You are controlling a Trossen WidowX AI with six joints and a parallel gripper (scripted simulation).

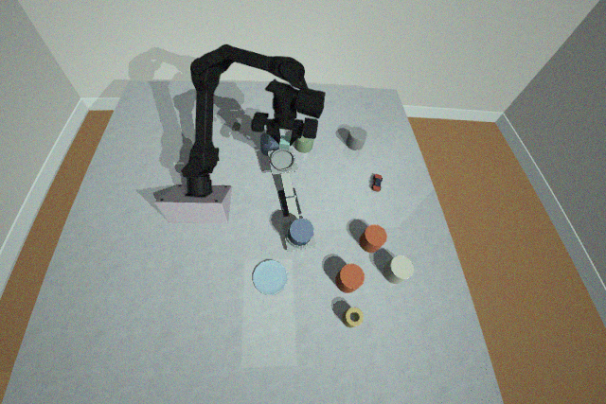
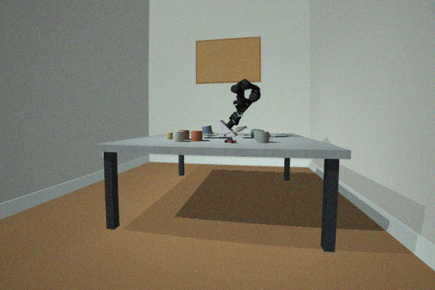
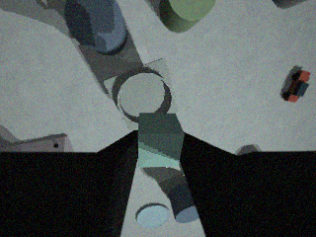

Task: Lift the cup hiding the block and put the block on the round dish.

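My gripper (image 1: pixel 284 138) (image 3: pixel 157 135) is shut on a teal block (image 1: pixel 284 143) (image 3: pixel 159 129) and holds it in the air above the far end of the balance (image 1: pixel 287 186). The round pan (image 1: pixel 281 160) (image 3: pixel 142 94) on that end is empty. One blue cup (image 1: pixel 300 232) (image 2: pixel 207 130) (image 3: pixel 187 214) stands on the near end. The other blue cup (image 1: pixel 267 145) (image 3: pixel 101 25) stands on the table behind the empty pan, partly hidden by the arm in the top view. The light-blue round dish (image 1: pixel 269 277) (image 3: pixel 152 215) is empty, near the balance's near end.
A green cylinder (image 1: pixel 304 145) (image 3: pixel 192 7) stands by the far cup, a grey one (image 1: pixel 356 138) (image 2: pixel 263 136) further right. A toy car (image 1: pixel 377 182) (image 3: pixel 296 87) lies to the right. Two orange cylinders (image 1: pixel 373 237) (image 1: pixel 350 277), a cream one (image 1: pixel 401 268) and a yellow ring (image 1: pixel 353 317) stand right of the dish.
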